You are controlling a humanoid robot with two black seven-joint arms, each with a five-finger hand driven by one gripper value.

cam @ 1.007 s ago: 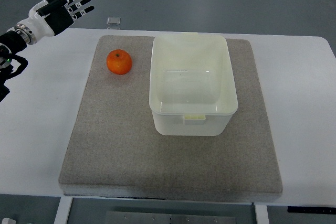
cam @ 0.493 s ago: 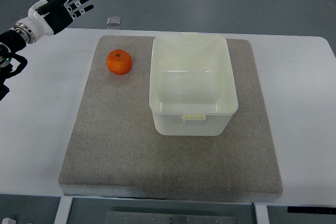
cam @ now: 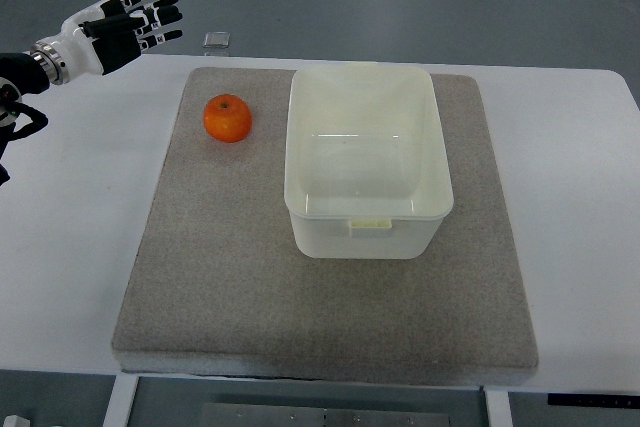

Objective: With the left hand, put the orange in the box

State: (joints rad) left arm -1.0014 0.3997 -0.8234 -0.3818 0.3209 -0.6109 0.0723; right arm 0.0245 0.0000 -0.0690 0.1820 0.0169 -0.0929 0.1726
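Orange (cam: 228, 118) left of empty box (cam: 366, 232)

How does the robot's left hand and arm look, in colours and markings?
The left hand has a white back and black fingers with small white tags on the joints. A silver ring forms the wrist. The forearm behind it is black. No right arm shows.

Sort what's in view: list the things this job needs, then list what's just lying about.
Needed:
orange
box
left hand

Lying about:
grey mat
white table
small clear item at the table's far edge
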